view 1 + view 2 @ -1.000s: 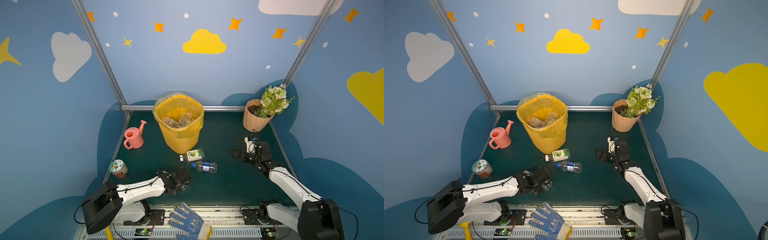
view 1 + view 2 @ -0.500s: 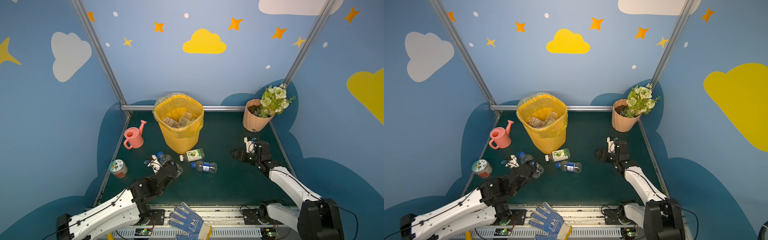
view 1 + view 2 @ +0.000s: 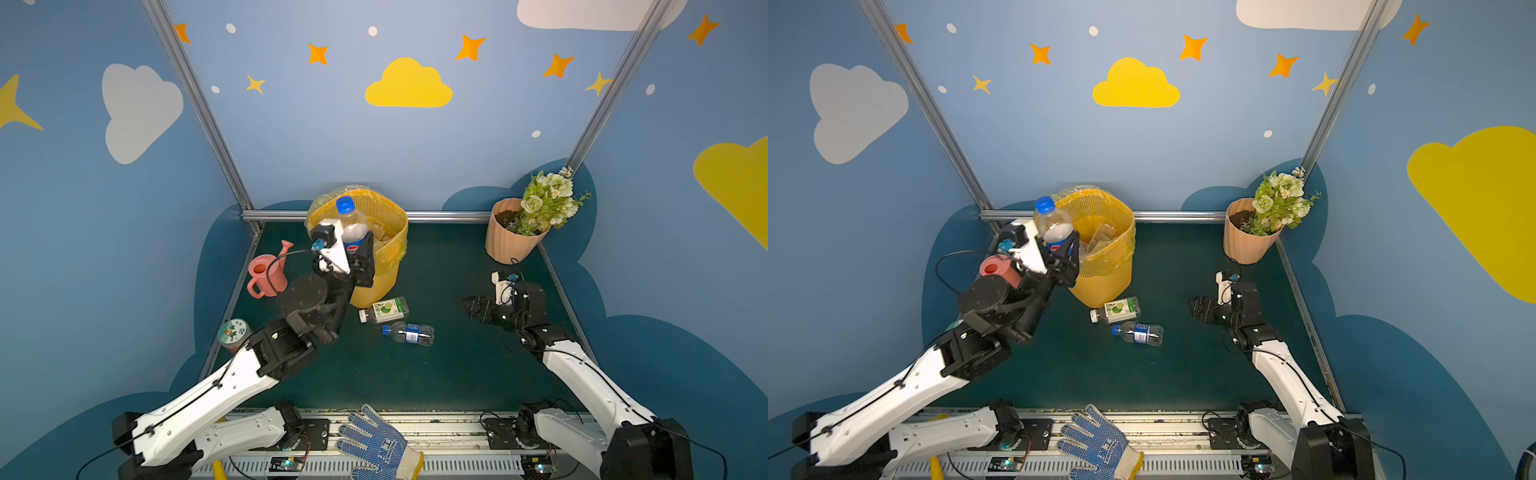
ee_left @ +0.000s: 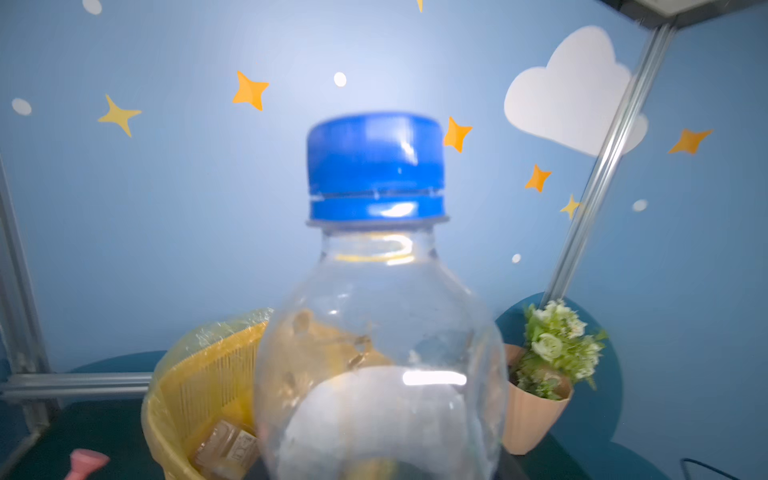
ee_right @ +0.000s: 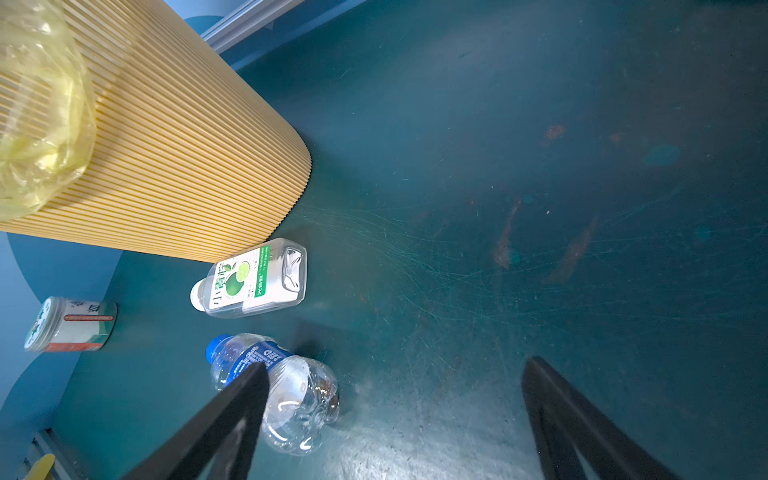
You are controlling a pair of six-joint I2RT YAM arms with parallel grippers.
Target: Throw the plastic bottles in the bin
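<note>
**Left claw has the Pepsi bottle up at the bin; right claw wide and empty**

- Left claw [image 3: 353,249] is clamped tight on the lower body of a clear Pepsi bottle [image 3: 352,226]. The bottle is held off the counter [image 3: 436,374], blue cap up and roughly upright.
- In both top views the bottle sits mid-frame at the left rim of the yellow bin [image 3: 384,274]. Can't tell if it's over the opening or just beside it.
- In the left wrist view the bottle [image 4: 380,353] fills the frame and the claw's fingers don't show.
- Other clear bottles [image 3: 1100,237] lie inside the bin.
- Two bottles lie flat on the counter just below the bin, centre frame. The lime-label bottle [image 3: 384,309] with a white cap is against the bin's base. The blue-label bottle [image 3: 409,333] with a blue cap is just beside it.
- Right claw [image 3: 471,307] is at mid-right, low over the counter and spread wide, gripping nothing. Its black fingers [image 5: 232,415] point toward the blue-label bottle [image 5: 286,386], apart from it.
</note>
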